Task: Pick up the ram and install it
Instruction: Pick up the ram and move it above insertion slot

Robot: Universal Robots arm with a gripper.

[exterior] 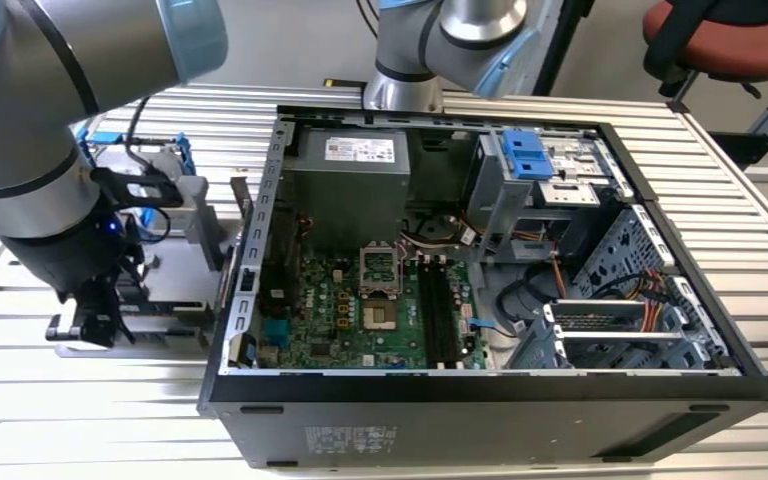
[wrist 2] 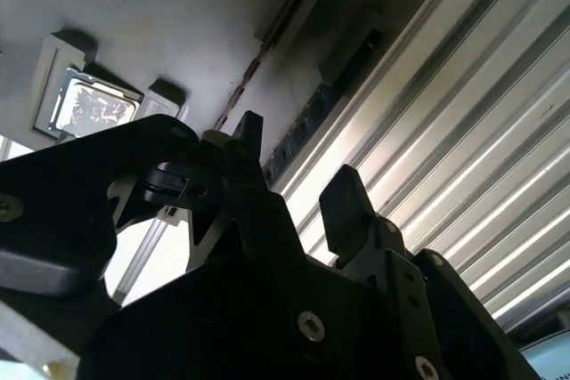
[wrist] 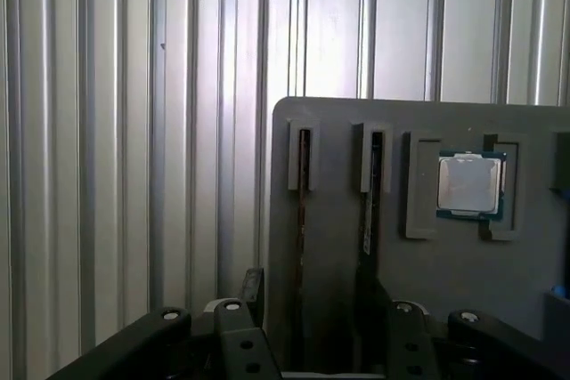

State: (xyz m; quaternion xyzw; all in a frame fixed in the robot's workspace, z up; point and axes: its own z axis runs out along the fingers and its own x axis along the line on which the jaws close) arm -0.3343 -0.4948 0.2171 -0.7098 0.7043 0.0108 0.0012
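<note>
Nearest: black 2-finger gripper (wrist: pixel 316 304), its bolted body in the foreground of both wrist views (wrist 2: pixel 296 162).
Gripper state: fingers (wrist: pixel 253 287) spread apart, with nothing pinched between them.
Gripper place: in the exterior view the gripper (exterior: pixel 91 328) hangs low over a flat grey plastic parts tray (exterior: pixel 171 300), on the exterior view's left of the computer.
Tray: the grey slab (wrist: pixel 338 131) has 2 long narrow slots and 1 square recess, and it rests on the ribbed aluminium table (wrist: pixel 107 131).
Ram: the ram (wrist: pixel 304 211) is a thin stick standing on edge in the tray slot farther from the processor. It is seen edge-on, so colour and chips cannot be made out. In both wrist views it (wrist 2: pixel 307 122) runs along the line between the 2 spread fingers. Whether either finger touches it cannot be told.
Second slot: a dark second stick (wrist: pixel 368 220) stands on edge here, between the ram and the processor.
Processor: the square silver-lidded processor chip (wrist: pixel 468 182) sits in the tray's recess.
Computer: an open black tower case (exterior: pixel 491 425) lies on its side just beside the tray.
Inside the case: a green motherboard (exterior: pixel 337 315) carries long black memory slots (exterior: pixel 444 310), and a blue plastic drive frame (exterior: pixel 528 152) sits near the far wall.
Arm: grey and light-blue arm segments (exterior: pixel 37 120) rise above the gripper.
</note>
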